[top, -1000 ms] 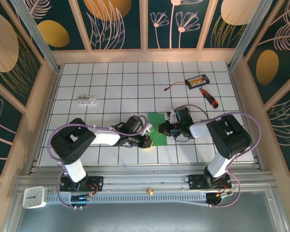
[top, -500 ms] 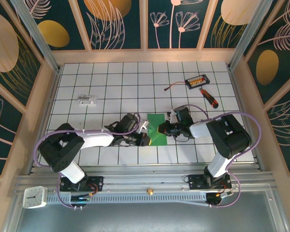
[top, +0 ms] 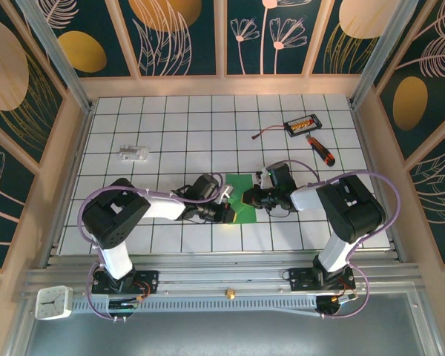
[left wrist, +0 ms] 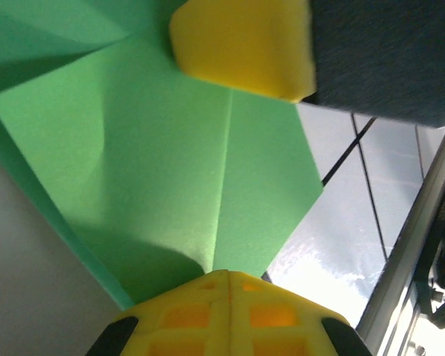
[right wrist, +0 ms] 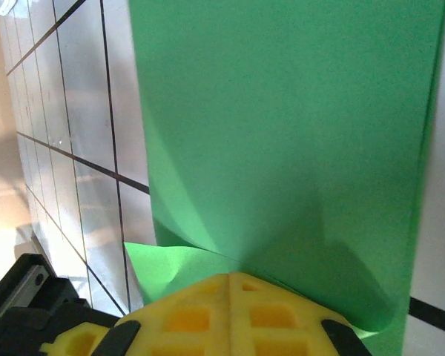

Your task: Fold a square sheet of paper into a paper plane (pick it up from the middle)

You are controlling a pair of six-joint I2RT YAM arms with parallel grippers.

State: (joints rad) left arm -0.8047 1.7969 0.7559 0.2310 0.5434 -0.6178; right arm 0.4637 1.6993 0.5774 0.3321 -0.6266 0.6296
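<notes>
A white tiled worktop point(top: 170, 126), seen from above. A square sheet of green paper point(top: 242, 200) lies just toward 5 o'clock of the worktop's centre, creased into a smaller shape. The left gripper point(top: 224, 213) meets the paper at its 8 o'clock edge. The right gripper point(top: 251, 196) sits over its 3 o'clock side.

In the left wrist view the jaws are closed on the paper. Both yellow pads are together at 6 o'clock, and the yellow tip at 12 o'clock is the right gripper's. A pointed, folded part of the paper spreads between them, and a straight crease runs from the pads to that tip.

In the right wrist view a flap of the paper rises before the camera above the yellow pads point(right wrist: 226, 311). The two pads are together, so these jaws are closed on the paper.

We judge the step in hand to be laying a flap over and creasing it. To do it well, we would have the left pads pin the flat layers on the crease line while the right gripper carries the flap across slowly. The edges should be matched before any pressing, because thin paper buckles and slides easily.

A black-and-orange screwdriver point(top: 320, 150) and a small black box point(top: 302, 124) lie toward 1 o'clock, well apart from the paper.
</notes>
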